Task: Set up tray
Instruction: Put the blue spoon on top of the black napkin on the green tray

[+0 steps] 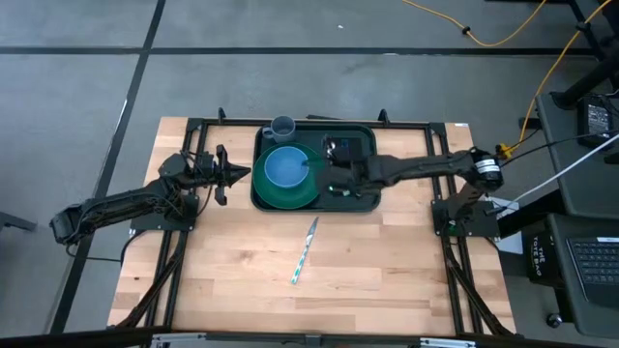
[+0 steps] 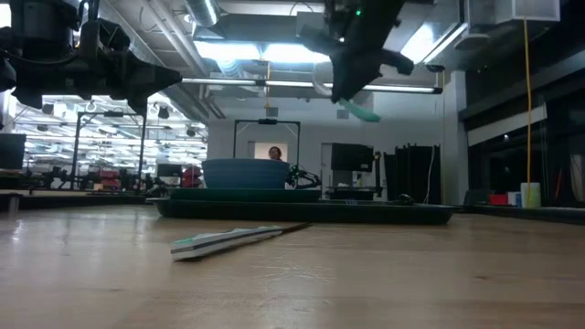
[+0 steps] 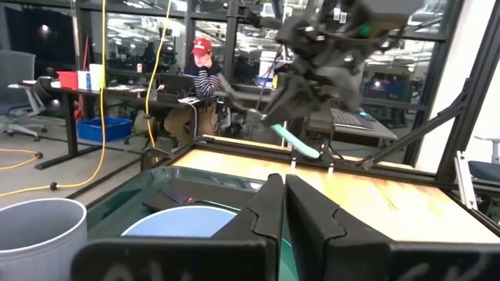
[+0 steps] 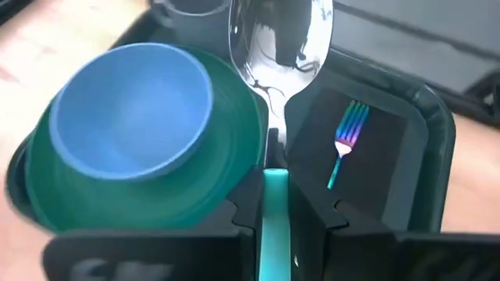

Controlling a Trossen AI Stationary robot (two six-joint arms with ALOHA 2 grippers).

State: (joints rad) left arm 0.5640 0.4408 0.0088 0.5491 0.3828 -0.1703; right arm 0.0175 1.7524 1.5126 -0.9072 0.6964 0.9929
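The tray point(image 1: 363, 201) sits at the table's 12 o'clock edge, its long axis running 9 to 3. The right gripper point(image 4: 275, 204) hovers above it, pinching a teal-handled spoon point(image 4: 280, 47), bowl toward the far rim; only the right wrist view shows that grip clearly. The plate point(image 1: 302, 193) and the blue bowl point(image 1: 285, 167) hide the tray's 9 o'clock half. The left gripper point(image 1: 242, 174), fingers pressed together, waits just beside the tray's 9 o'clock rim.

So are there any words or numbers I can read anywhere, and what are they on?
None can be read.
Right gripper: pale marks on its body below the fingers, too blurred to read.
Left gripper: faint marks on its body at the picture's edge, too blurred to read.
Tray, plate, bowl, cup, spoon, fork, knife: no writing shows.
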